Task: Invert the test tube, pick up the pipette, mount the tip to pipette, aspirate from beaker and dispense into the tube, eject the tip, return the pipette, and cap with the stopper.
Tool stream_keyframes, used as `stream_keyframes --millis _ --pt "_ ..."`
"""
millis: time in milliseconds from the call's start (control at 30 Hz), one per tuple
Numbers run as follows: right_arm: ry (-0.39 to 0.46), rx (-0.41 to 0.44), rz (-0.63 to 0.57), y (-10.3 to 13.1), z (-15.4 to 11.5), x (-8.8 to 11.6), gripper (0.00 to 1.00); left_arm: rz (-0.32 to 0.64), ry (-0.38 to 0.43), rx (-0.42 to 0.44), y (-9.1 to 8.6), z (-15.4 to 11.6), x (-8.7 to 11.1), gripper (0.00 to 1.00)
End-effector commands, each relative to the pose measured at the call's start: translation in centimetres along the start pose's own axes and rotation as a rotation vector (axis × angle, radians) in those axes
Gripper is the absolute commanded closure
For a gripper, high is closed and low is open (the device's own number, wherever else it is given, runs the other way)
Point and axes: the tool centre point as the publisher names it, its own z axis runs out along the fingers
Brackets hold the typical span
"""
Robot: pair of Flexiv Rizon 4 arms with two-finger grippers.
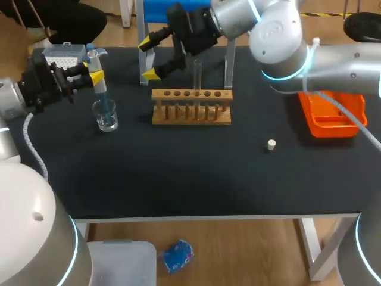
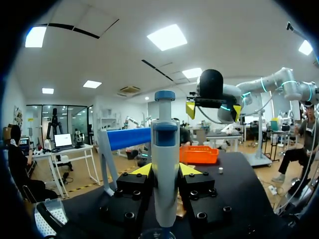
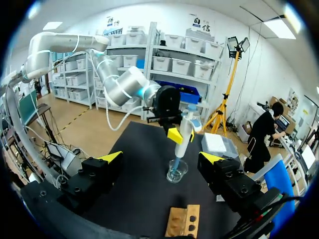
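Black is the top of the bench (image 1: 196, 179), and both arms come over it. The right arm (image 1: 333, 59) comes in from the right and reaches past the middle, to the far side behind the rack. The right fingers (image 1: 150, 74) are spread wide and have nothing between them. The left arm (image 1: 9, 101) is at the left edge. The left fingers (image 1: 95, 77) are pressed on the pipette (image 1: 95, 59) from two sides and hold it about upright, plunger end up. An orange tray (image 1: 330, 116) lies at the right side of the bench. The wooden rack (image 1: 190, 107) stands near the middle, toward the far side, with one row of holes. A tip box (image 1: 64, 55) stands at the far left corner, just behind the left fingers. The test tube (image 1: 197, 74) stands upright in one hole of the rack, near the middle of the row; which end is up I cannot tell. The beaker (image 1: 106, 116), of clear glass, stands left of the rack and directly under the pipette, whose lower end reaches down into it. The stopper (image 1: 271, 144), small and pale, lies on the bench to the right of the rack, well apart from it and from the tray.
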Motion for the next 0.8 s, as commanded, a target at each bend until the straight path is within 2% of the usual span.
stream_keyframes --millis 33,467,600,800 --pt "0.101 0.009 0.001 0.0 0.6 -0.8 0.0 0.002 -0.003 0.001 0.0 0.0 0.1 1.0" --pt "0.101 0.009 0.001 0.0 0.6 -0.8 0.0 0.002 -0.003 0.001 0.0 0.0 0.1 1.0" --pt "0.128 -0.041 0.005 -0.2 1.1 -1.7 0.0 0.002 -0.003 0.001 0.0 0.0 0.1 1.0" --pt "0.153 -0.082 -0.03 1.0 2.5 -3.6 0.0 0.002 -0.003 0.001 0.0 0.0 0.1 1.0"
